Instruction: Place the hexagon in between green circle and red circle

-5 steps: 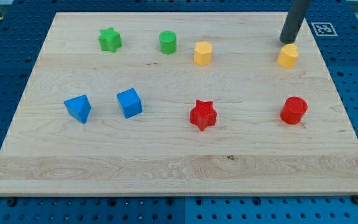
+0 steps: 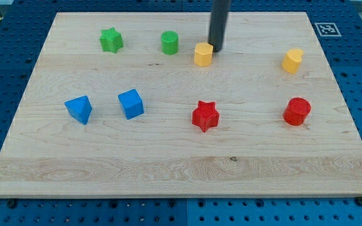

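A yellow hexagon lies near the board's top middle. My tip stands right at its upper right edge, touching or nearly touching it. The green circle sits just to the hexagon's left. The red circle lies at the view's right, lower down. The rod rises out of the view's top.
A second yellow block lies at the upper right. A green star sits at the upper left. A red star lies at the middle. Two blue blocks lie at the left. A fiducial marker marks the board's top right corner.
My tip has moved left from beside the right yellow block to the hexagon's upper right edge. The hexagon has shifted slightly left; the right yellow block shifted slightly.
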`<control>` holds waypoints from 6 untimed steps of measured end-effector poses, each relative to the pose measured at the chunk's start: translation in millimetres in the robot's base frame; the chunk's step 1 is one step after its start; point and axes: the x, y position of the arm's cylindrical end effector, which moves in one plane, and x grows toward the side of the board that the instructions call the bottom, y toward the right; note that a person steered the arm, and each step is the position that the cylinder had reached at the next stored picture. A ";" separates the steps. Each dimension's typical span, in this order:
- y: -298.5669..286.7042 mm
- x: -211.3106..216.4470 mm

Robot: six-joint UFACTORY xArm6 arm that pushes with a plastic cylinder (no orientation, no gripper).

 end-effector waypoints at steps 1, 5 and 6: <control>-29.1 -6.2; -4.8 40.2; -55.1 50.0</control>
